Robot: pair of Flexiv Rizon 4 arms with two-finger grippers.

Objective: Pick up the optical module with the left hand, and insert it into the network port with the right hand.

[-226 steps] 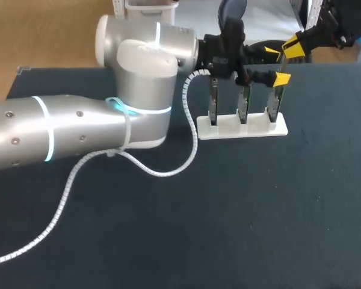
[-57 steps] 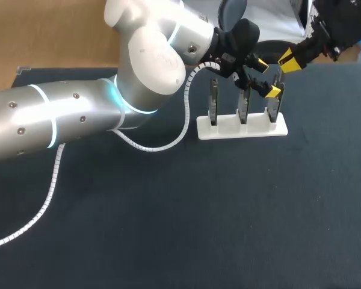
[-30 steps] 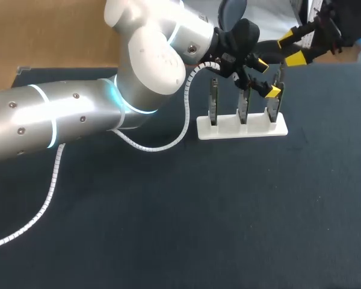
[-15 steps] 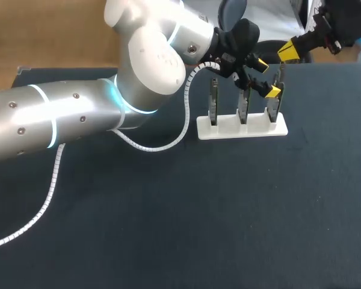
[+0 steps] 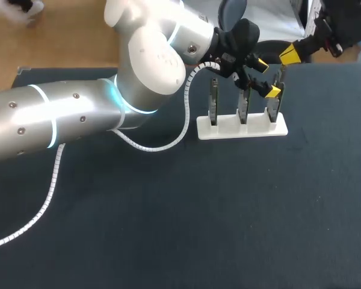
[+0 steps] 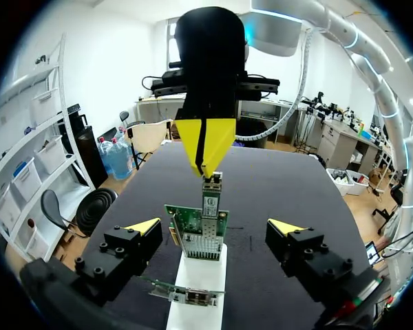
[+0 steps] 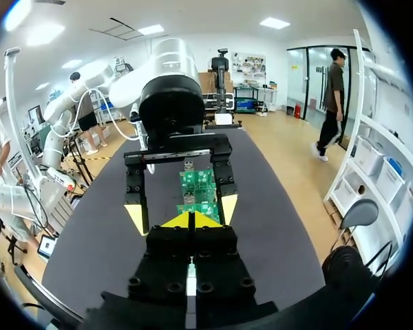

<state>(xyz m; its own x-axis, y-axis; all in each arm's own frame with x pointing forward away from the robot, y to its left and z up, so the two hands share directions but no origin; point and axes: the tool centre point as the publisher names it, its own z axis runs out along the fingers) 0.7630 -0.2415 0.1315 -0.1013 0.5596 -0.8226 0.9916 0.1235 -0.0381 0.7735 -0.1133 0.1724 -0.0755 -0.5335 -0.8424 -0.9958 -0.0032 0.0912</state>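
The left arm (image 5: 78, 120) lies across the dark bench (image 5: 228, 211) from 9 o'clock towards the white stand (image 5: 242, 127) at 1 o'clock. The left gripper (image 6: 215, 227) is spread wide on either side of a green board (image 6: 193, 235), which carries the upright optical module (image 6: 210, 198). At the module's 12 o'clock is the right gripper (image 6: 204, 163), fingers pressed together; I cannot tell whether it touches the module.

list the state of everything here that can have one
left end effector: open, circuit board between its fingers, not touched
right end effector: shut above the optical module
optical module: upright, lower end at the board's top port, seating unclear
circuit board: upright in the white holder
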